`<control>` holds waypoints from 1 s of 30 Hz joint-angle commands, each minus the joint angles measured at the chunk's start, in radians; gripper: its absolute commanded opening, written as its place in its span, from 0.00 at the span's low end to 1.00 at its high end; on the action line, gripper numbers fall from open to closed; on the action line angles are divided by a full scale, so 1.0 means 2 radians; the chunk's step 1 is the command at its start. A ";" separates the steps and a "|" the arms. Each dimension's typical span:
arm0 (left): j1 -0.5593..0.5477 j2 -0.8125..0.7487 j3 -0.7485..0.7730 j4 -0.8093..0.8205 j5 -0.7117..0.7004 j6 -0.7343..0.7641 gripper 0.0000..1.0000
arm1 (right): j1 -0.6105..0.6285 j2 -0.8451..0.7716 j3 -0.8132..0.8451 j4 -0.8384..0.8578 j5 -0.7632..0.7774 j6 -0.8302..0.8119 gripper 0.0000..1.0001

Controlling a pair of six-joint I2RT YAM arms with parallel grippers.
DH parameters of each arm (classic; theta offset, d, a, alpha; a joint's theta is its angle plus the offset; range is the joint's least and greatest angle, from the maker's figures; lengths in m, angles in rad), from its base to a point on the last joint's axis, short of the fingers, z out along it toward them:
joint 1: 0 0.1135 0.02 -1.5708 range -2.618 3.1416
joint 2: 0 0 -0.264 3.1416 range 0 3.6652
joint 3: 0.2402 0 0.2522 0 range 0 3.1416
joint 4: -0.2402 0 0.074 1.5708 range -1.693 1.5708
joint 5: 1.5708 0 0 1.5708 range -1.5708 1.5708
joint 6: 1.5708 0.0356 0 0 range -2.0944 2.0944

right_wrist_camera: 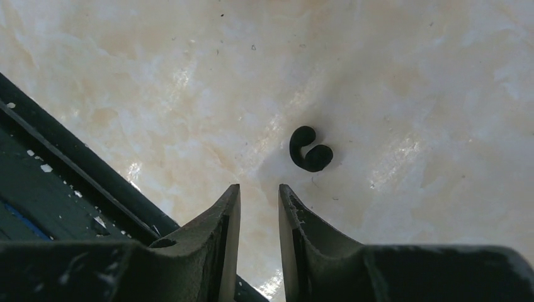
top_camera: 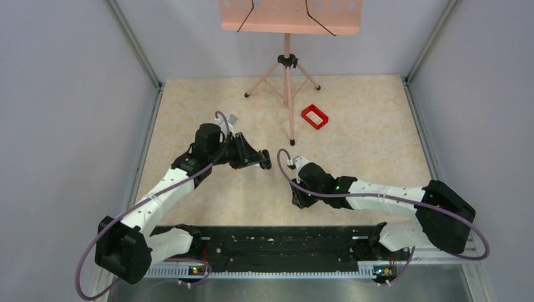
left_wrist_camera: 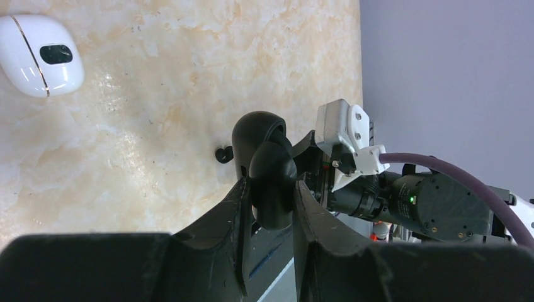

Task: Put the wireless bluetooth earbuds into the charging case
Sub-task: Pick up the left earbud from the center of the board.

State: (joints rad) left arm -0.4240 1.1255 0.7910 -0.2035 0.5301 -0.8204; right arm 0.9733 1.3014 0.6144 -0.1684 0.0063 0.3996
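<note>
My left gripper (left_wrist_camera: 269, 187) is shut on the glossy black charging case (left_wrist_camera: 267, 165) and holds it above the table; the case looks hinged open at its far end. In the top view this gripper (top_camera: 265, 163) is at mid-table. A tiny black earbud (right_wrist_camera: 310, 151) lies on the marbled table just ahead and right of my right gripper (right_wrist_camera: 259, 189), which is open with a narrow gap and empty. A small black bud also shows on the table beside the case in the left wrist view (left_wrist_camera: 222, 154). My right gripper (top_camera: 296, 201) points down near the case.
A white rounded-square object (left_wrist_camera: 39, 53) lies on the table off to the left of the case. A red rectangular frame (top_camera: 315, 116) sits at the back right. A pink stand's tripod (top_camera: 287, 69) stands at the back. A black rail (top_camera: 271, 242) runs along the near edge.
</note>
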 commanded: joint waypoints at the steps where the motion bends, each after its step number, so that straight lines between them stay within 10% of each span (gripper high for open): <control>1: 0.003 -0.014 -0.002 0.007 0.001 0.004 0.01 | 0.004 0.008 0.033 0.013 0.023 -0.013 0.27; 30: 0.009 -0.003 -0.006 0.018 0.012 0.001 0.02 | 0.003 0.064 0.053 0.030 0.058 -0.018 0.27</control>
State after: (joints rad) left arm -0.4126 1.1236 0.7811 -0.2035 0.5346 -0.8200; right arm 0.9733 1.4189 0.6682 -0.1402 0.0887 0.3836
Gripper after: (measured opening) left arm 0.291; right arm 0.272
